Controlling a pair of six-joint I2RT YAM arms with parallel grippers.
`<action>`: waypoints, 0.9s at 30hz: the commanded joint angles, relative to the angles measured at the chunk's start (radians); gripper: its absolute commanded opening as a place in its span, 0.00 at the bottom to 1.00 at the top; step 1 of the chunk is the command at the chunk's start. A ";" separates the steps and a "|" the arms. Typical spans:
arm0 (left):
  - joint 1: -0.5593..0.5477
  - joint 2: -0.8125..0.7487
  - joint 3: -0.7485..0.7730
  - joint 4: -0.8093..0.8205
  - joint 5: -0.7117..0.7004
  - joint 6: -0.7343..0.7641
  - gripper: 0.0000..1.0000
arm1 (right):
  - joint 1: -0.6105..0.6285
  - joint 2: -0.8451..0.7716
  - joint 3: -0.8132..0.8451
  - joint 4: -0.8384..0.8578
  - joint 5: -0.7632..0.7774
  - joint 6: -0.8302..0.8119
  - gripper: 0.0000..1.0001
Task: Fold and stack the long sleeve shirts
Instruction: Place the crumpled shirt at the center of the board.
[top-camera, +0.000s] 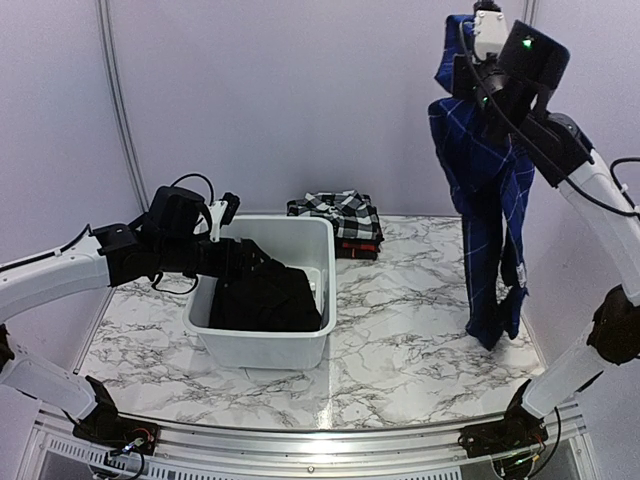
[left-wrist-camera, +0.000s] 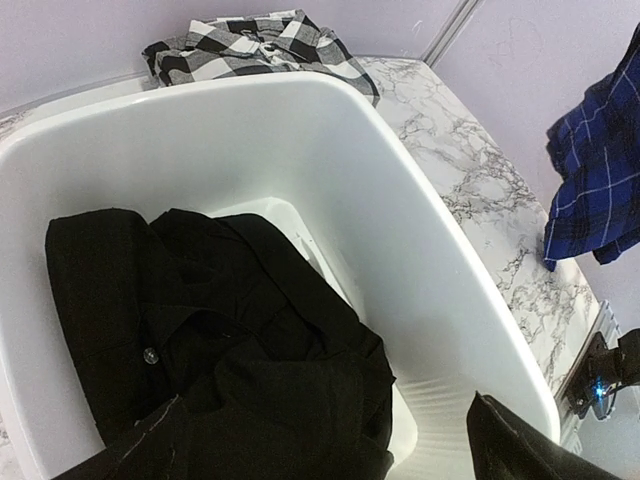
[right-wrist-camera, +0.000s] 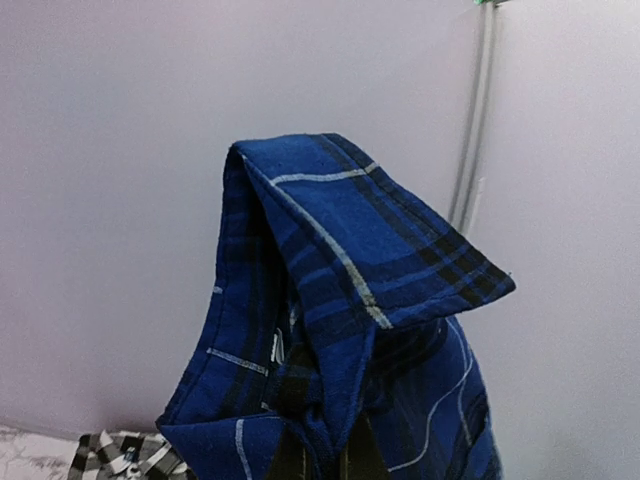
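My right gripper (top-camera: 474, 72) is raised high at the back right, shut on the collar of the royal blue plaid shirt (top-camera: 490, 200). That shirt hangs full length, and its lower end is clear of the table. In the right wrist view the blue collar (right-wrist-camera: 340, 260) folds over my right gripper (right-wrist-camera: 345, 462). A folded black-and-white check shirt (top-camera: 335, 207) lies on a red-and-black shirt (top-camera: 360, 246) behind the tub. My left gripper (top-camera: 222, 215) stands open over the tub's left rim, holding nothing. Two dark fingertips show in the left wrist view.
The white plastic tub (top-camera: 300, 345) stands left of centre with a crumpled black garment (top-camera: 262, 298) inside; a button shows on it (left-wrist-camera: 150, 355). Marble tabletop (top-camera: 400, 330) lies between the tub and the hanging shirt. Walls close the back and both sides.
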 joint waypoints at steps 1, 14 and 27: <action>0.001 0.020 0.035 0.034 0.031 -0.011 0.99 | 0.003 0.046 -0.010 -0.219 -0.239 0.277 0.00; -0.034 0.064 0.074 0.071 0.108 -0.016 0.99 | -0.169 -0.142 -0.617 -0.295 -0.483 0.697 0.00; -0.238 0.269 0.286 0.126 0.022 -0.043 0.99 | -0.025 -0.300 -1.160 -0.291 -0.708 1.011 0.43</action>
